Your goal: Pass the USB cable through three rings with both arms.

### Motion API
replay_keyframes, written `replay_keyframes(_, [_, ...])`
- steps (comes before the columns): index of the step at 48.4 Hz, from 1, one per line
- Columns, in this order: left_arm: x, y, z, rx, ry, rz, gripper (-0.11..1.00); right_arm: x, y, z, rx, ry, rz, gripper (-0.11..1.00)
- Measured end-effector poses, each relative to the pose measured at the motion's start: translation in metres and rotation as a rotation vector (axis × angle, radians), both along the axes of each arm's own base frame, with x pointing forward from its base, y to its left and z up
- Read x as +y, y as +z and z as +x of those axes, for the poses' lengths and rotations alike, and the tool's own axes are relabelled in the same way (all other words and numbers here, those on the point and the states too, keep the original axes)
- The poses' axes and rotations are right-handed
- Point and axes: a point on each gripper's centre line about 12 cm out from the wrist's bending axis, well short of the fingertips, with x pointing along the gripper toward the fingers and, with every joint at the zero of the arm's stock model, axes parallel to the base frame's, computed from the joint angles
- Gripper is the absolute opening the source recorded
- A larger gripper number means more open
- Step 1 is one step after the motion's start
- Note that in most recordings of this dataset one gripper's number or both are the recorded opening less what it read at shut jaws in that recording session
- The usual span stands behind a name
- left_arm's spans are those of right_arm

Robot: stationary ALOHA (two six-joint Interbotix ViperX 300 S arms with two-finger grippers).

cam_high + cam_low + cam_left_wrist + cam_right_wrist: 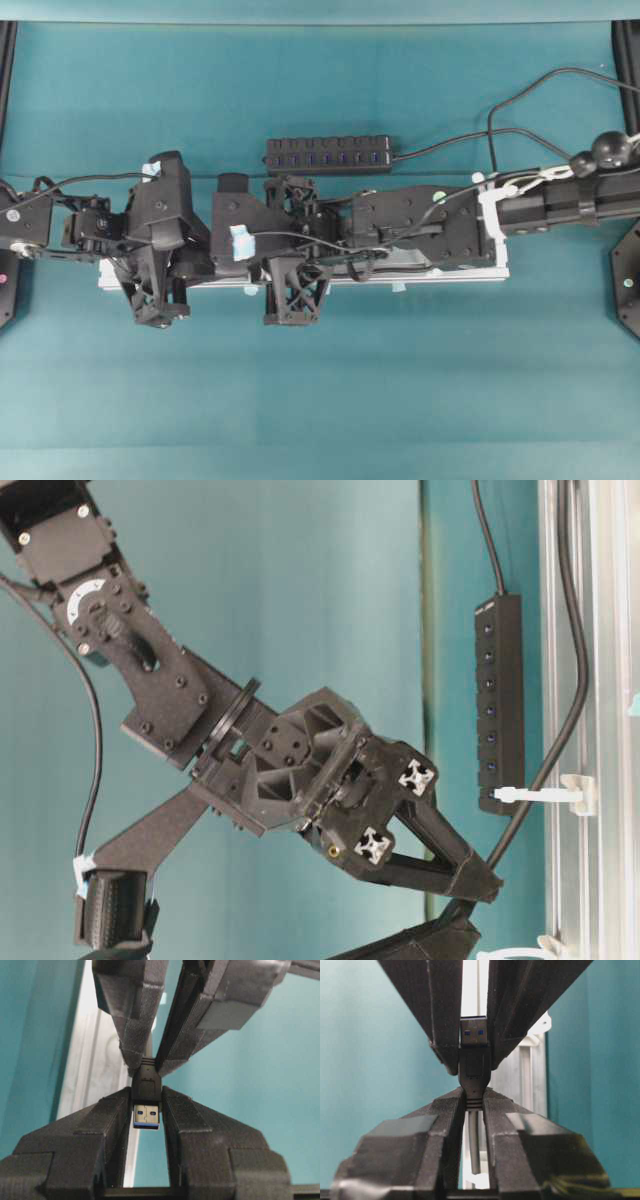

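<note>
Both grippers meet tip to tip on the plug of the USB cable (pixel 146 1092), above the silver aluminium rail (pixel 470 273) that lies across the teal table (pixel 320 400). In the left wrist view, the left gripper (pixel 146 1105) has its fingers against the two sides of the plug body, with the metal tip and its blue insert pointing toward the camera; whether those fingers press or merely flank it cannot be told. In the right wrist view, the right gripper (pixel 473 1100) is clamped narrow on the ribbed collar where the plug meets the grey cable, which runs back between its fingers. In the table-level view, two whitish ring clips (pixel 560 793) stand on the rail, the cable passing through the upper one. A black USB hub (pixel 328 153) lies near the rail, on the table's far side.
</note>
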Motion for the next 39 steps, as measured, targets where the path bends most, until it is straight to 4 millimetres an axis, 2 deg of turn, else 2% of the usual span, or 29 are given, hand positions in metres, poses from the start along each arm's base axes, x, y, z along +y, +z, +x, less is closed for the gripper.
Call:
replay_keyframes(8, [0.003, 0.002, 0.000, -0.008, 0.013, -0.002, 0.80, -0.005, 0.002, 0.002, 0.002, -0.008, -0.001, -0.05])
replay_keyframes(11, [0.003, 0.004, -0.002, -0.014, 0.011, -0.002, 0.91, -0.008, 0.003, 0.002, 0.005, -0.015, -0.002, -0.05])
replay_keyframes(19, [0.003, 0.009, -0.011, -0.031, 0.012, -0.003, 0.79, -0.020, 0.003, 0.003, 0.031, -0.042, 0.001, -0.05])
replay_keyframes(27, [0.002, 0.016, -0.033, -0.042, 0.015, -0.005, 0.80, -0.023, 0.003, 0.005, 0.057, -0.048, 0.001, -0.05])
replay_keyframes(39, [0.001, 0.030, -0.078, -0.072, 0.057, -0.057, 0.80, -0.038, 0.003, 0.013, 0.109, -0.080, 0.008, -0.05])
